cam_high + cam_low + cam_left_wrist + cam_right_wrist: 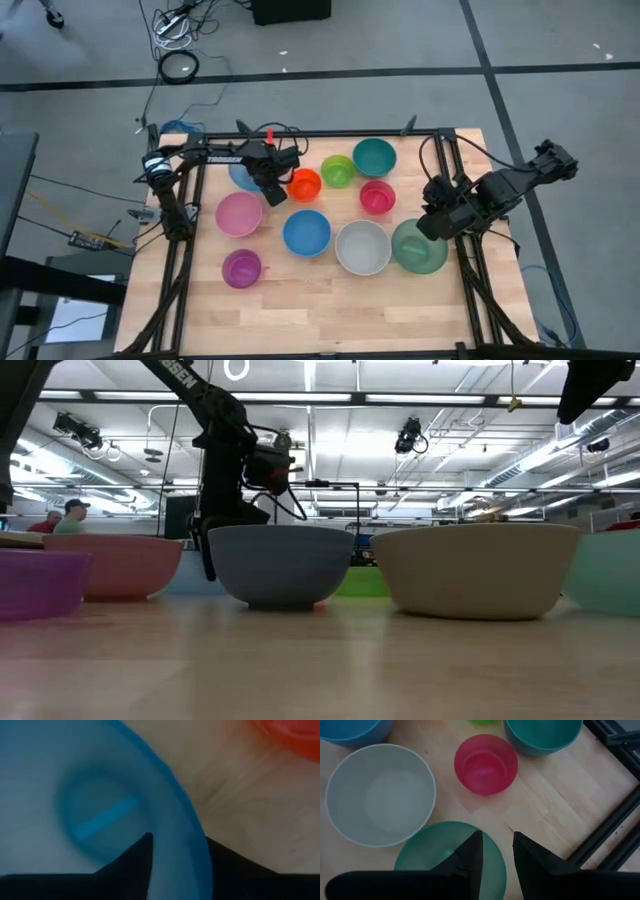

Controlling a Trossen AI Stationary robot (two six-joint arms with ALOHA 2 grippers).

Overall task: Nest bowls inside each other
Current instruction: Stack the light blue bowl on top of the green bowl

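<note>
10 bowls sit on the wooden tabletop (300, 300), all apart from one another, none inside another. Counted by colour there is 1 of each.

In the far row, from left to right: the light blue bowl (240, 176), mostly hidden under the left arm, the orange bowl (304, 184), the lime bowl (337, 170) and the teal bowl (374, 156). The magenta bowl (377, 197) stands just near of the teal one. In the middle row, from left to right: the pink bowl (239, 214), the blue bowl (306, 233), the white bowl (362, 247) and the pale green bowl (418, 247) at the right edge. The purple bowl (242, 268) sits alone, near and left.

There are 2 arms. The left claw (270, 190) is down at the right side of the light blue bowl, between it and the orange bowl. Its 2 fingers (131, 861) straddle the bowl's rim, 1 inside the bowl and 1 outside; the fingers stand open around the wall, and I cannot tell if they touch it.

The right claw (437, 222) hangs above the far edge of the pale green bowl, raised off it. Its 2 fingers (470, 856) stand a narrow gap apart and hold nothing.

In the low view, 2 people show far off in the room at the left.
</note>
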